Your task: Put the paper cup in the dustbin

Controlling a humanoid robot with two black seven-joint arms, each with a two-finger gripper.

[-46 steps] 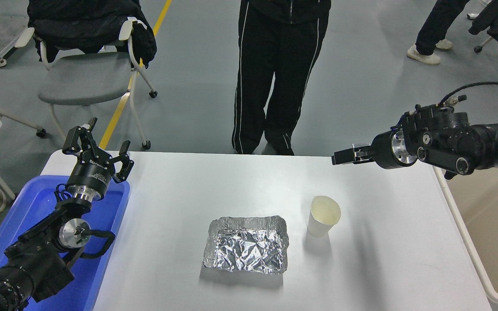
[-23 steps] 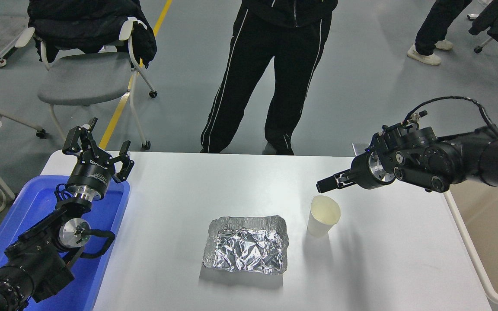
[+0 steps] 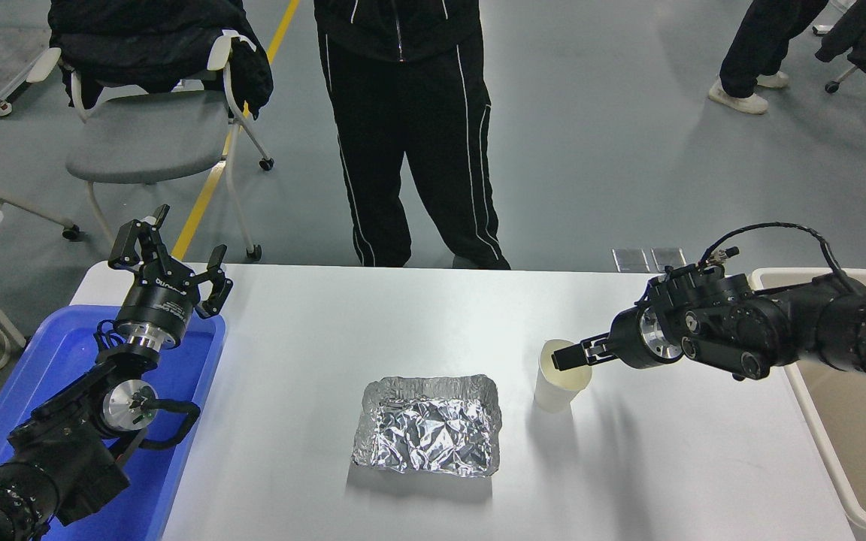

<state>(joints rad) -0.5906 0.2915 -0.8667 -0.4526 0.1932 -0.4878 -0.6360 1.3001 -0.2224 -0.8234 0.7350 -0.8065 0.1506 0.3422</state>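
I see the paper cup (image 3: 561,387) standing upright on the white table (image 3: 313,330), just right of the crinkled foil tray (image 3: 428,425). My right gripper (image 3: 564,358) reaches in from the right, its tips over the cup's open mouth; I cannot tell whether they are spread or pressed together. The dustbin (image 3: 850,421) sits off the table's right edge. My left gripper (image 3: 170,259) is parked at the near left, fingers spread, over the blue tub (image 3: 65,361). A person (image 3: 410,128) stands at the far side.
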